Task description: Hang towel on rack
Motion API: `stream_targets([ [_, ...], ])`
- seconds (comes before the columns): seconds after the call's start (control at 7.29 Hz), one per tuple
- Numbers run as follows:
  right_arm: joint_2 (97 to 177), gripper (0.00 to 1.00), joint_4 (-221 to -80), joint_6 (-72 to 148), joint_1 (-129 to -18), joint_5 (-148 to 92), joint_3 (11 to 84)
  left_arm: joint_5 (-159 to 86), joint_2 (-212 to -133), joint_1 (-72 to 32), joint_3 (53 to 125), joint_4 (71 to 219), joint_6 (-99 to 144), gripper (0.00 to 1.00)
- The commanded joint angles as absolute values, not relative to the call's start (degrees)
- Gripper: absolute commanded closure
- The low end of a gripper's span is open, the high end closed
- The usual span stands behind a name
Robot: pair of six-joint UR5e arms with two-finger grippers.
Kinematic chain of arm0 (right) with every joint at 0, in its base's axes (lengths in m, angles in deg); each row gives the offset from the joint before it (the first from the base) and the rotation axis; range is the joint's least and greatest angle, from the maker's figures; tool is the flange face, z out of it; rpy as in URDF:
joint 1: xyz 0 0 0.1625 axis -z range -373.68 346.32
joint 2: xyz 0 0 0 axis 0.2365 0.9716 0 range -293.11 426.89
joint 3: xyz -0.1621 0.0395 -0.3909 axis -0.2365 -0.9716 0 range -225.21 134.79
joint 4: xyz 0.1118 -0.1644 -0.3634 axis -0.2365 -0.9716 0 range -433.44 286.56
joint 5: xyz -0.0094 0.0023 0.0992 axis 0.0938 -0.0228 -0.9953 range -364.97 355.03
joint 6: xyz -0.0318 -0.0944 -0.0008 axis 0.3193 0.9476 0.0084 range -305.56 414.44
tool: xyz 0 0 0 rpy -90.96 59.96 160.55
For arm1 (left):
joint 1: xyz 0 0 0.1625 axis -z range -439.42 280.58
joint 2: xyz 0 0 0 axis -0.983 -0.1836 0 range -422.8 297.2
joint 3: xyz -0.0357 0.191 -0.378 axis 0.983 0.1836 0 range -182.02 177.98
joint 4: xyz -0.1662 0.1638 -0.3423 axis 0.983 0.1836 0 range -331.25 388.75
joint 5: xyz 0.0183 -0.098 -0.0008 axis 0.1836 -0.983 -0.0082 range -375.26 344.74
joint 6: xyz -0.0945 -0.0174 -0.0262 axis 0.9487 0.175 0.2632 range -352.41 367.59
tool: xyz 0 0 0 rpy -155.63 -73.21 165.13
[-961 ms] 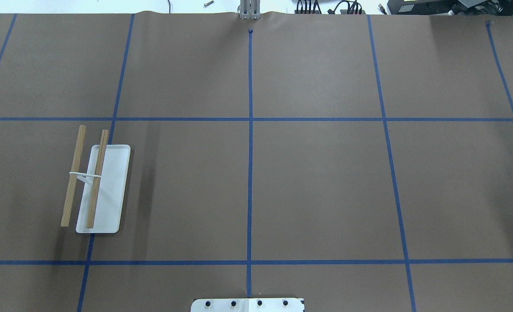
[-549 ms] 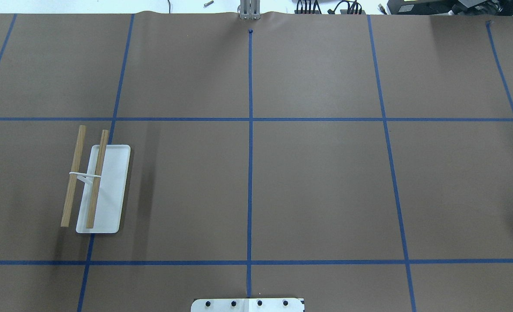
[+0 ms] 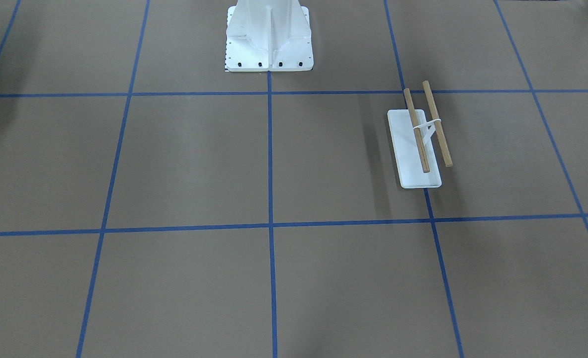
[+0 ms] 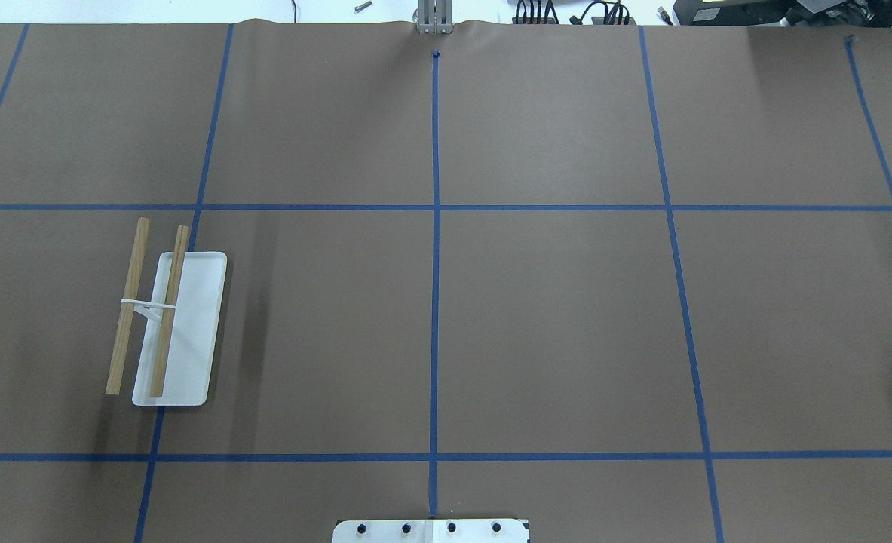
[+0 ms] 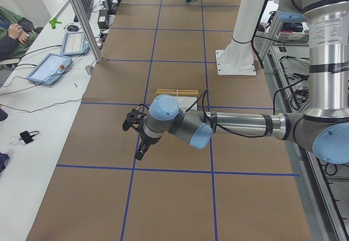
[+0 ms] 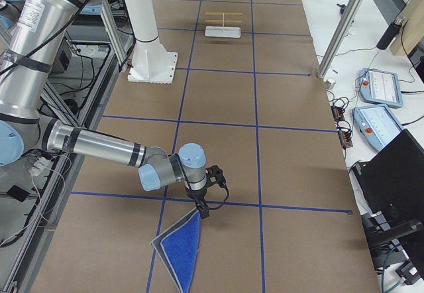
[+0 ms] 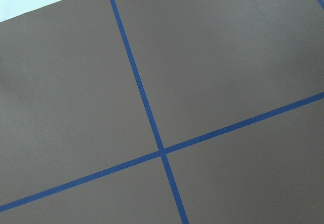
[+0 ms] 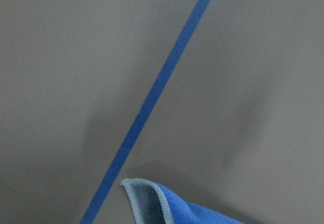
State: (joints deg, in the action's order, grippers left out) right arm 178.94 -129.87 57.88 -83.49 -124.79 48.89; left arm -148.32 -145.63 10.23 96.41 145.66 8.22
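The rack [image 4: 167, 324] stands bare on the robot's left side of the table, with a white base and two wooden dowels; it also shows in the front view [image 3: 420, 144] and both side views [image 5: 177, 95] [image 6: 223, 24]. The blue towel [image 6: 180, 250] lies at the table's right end, outside the overhead view. Its pale-edged corner shows in the right wrist view [image 8: 152, 201]. My right gripper [image 6: 202, 211] is at the towel's upper corner; I cannot tell if it is open or shut. My left gripper [image 5: 139, 152] hovers over the table near the rack, state unclear.
The white robot pedestal [image 3: 269, 40] stands at the table's middle near edge [image 4: 430, 530]. Metal frame posts [image 5: 87, 28] [image 6: 338, 34] rise at the far edge. Tablets [image 5: 52, 69] [image 6: 381, 84] and cables lie on the operators' side table. Blue tape lines grid the brown paper.
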Motion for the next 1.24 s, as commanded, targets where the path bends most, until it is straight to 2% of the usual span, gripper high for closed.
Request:
stream_targets([
  [0.0,178.69,0.01,-129.43,57.87,-81.36,-121.97,47.7,-148.24,-145.41,10.23,96.33,146.43,8.29,0.01],
  [0.41,177.72,0.02,-122.09,57.78,-79.69,-120.37,40.26,-148.33,-144.19,10.23,96.42,148.45,8.47,0.01],
  [0.55,177.63,0.13,-119.87,57.17,-79.69,-121.67,39.79,-148.33,-144.18,10.23,96.42,148.46,8.47,0.01],
  [0.96,177.02,1.0,-119.85,55.14,-79.16,-122.56,39.69,-148.33,-144.18,10.23,96.33,148.46,8.38,0.01],
  [1.1,176.93,1.0,-119.85,55.15,-79.16,-122.48,39.69,-148.33,-144.18,10.23,96.24,148.46,8.38,0.01],
])
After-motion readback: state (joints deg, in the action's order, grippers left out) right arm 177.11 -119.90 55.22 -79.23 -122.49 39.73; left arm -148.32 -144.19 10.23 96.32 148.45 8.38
